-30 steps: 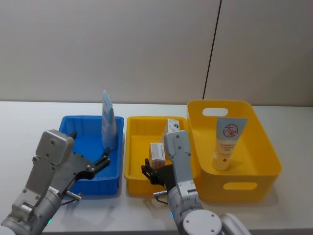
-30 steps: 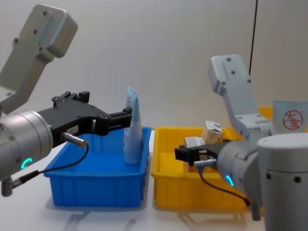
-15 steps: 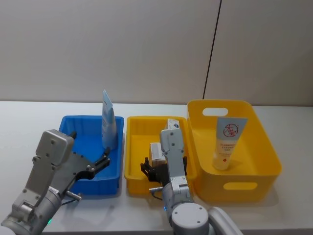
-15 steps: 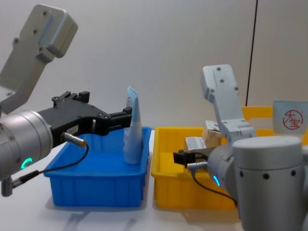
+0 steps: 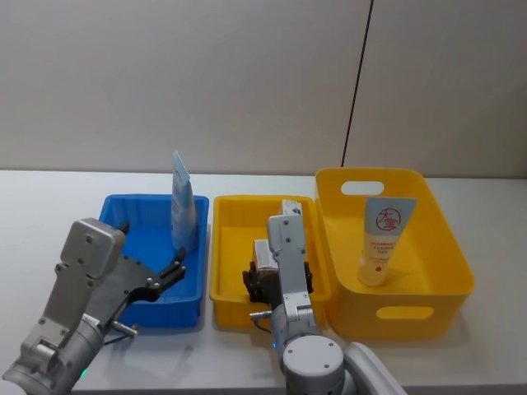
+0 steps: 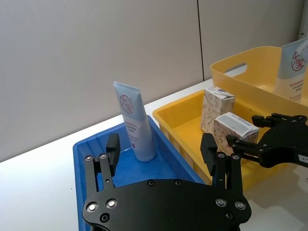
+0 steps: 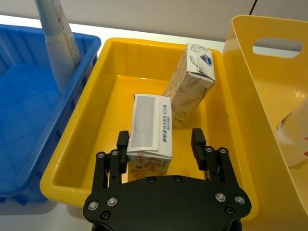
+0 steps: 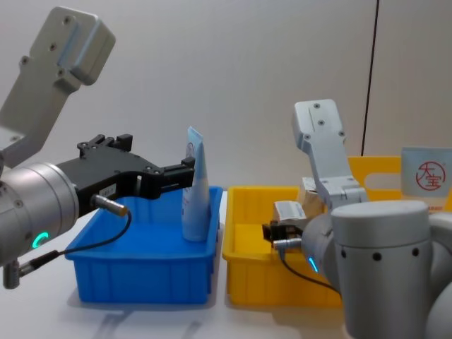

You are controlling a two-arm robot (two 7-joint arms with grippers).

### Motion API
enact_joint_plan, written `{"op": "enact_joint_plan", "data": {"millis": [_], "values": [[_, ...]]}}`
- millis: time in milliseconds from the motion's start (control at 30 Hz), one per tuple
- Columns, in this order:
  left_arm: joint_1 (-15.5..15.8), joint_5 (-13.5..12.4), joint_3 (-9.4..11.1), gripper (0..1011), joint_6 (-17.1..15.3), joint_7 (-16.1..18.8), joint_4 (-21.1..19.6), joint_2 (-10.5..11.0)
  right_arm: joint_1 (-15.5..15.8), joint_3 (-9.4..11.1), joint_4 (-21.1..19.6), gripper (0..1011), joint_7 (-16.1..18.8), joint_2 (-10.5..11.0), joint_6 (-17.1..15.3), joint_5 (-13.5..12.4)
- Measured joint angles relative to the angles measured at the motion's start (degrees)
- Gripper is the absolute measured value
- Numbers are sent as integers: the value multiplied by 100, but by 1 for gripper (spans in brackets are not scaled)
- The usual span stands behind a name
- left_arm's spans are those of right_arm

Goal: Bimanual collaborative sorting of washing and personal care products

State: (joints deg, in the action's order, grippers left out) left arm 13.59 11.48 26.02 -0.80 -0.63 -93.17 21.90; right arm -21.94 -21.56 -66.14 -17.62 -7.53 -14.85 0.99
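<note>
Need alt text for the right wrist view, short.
The open right gripper straddles a small cream carton with red-orange print in the shallow yellow bin, its fingers either side of it; a second cream carton leans behind. A pale blue-and-white squeeze tube stands in the blue bin alongside.

Tube [image 5: 182, 206] in left bin [image 5: 136, 247] — cartons [image 7: 166, 120] in middle bin [image 7: 94, 159] (second tube [image 5: 381, 239] rightmost).
</note>
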Motion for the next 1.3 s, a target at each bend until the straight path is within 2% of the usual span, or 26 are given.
{"op": "enact_joint_plan", "data": {"millis": [200,300,333,433,833,1067,1300], "values": [[0,0,0,1001,0,0,0,0,-33,10,64,612,-18,-24,15,6],[0,0,0,1001,0,0,0,0,-48,15,93,483,-26,-35,24,8],[0,0,0,1001,0,0,0,0,-48,15,93,483,-26,-35,24,8],[0,0,0,1001,0,0,0,0,-57,17,111,386,-30,-45,30,11],[0,0,0,1001,0,0,0,0,19,57,-104,350,116,-40,134,-36],[0,0,0,1001,0,0,0,0,153,89,-468,347,344,0,358,-162],[0,0,0,1001,0,0,0,0,296,187,-1064,347,623,20,593,-376]]}}
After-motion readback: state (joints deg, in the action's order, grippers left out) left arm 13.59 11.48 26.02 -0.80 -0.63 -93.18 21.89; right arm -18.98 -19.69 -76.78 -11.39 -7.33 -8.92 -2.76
